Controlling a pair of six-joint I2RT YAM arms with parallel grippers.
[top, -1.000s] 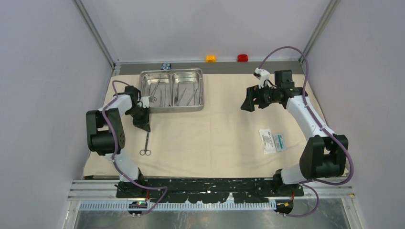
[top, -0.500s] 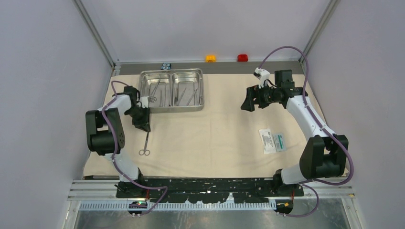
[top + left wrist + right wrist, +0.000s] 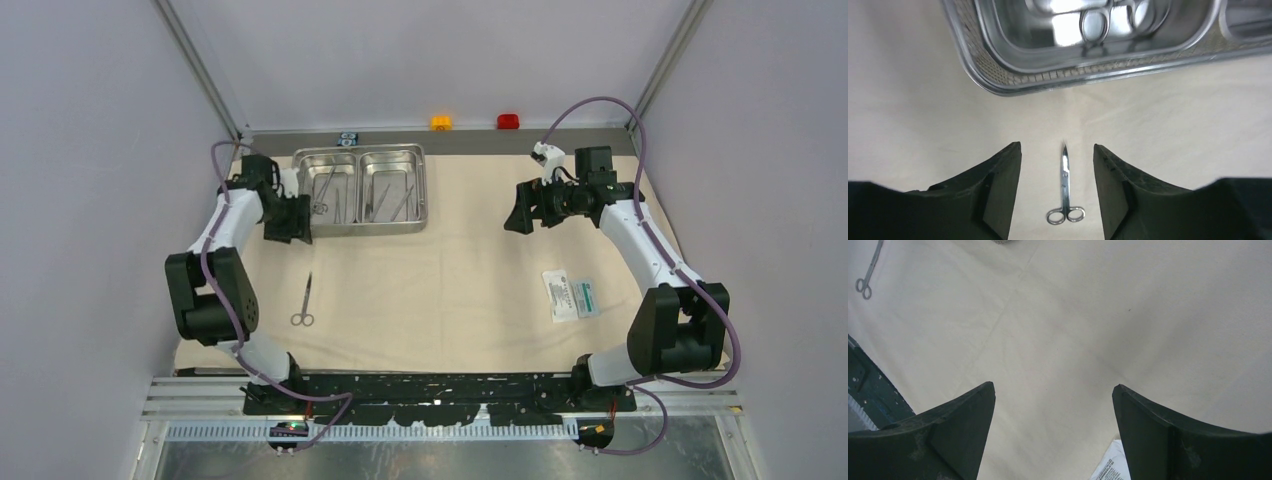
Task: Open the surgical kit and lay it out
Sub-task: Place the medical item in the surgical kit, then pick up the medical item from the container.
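The beige cloth wrap [image 3: 450, 290] lies spread flat over the table. At its back left stands the steel two-compartment tray [image 3: 358, 231], with slim metal tools [image 3: 390, 200] in both compartments. A ring-handled tool [image 3: 1095, 22] shows in the tray's near compartment. A pair of scissors [image 3: 304, 300] lies alone on the cloth in front of the tray's left corner, rings toward the near edge. My left gripper [image 3: 1055, 146] hovers open above the scissors [image 3: 1065, 192], by the tray's left front corner, holding nothing. My right gripper [image 3: 1054, 386] hangs open and empty over the cloth's right half. The white-and-green packet [image 3: 571, 294] rests flat at the right.
An orange button [image 3: 441, 122] and a red button [image 3: 508, 121] sit on the back ledge. A tiny black-and-blue block [image 3: 347, 137] sits there behind the tray. Grey walls and metal posts close in the left, right and back sides.
My left gripper has opened, let go of the scissors, and risen back toward the tray's left corner. The scissors now lie free on the cloth. The right arm has not moved.
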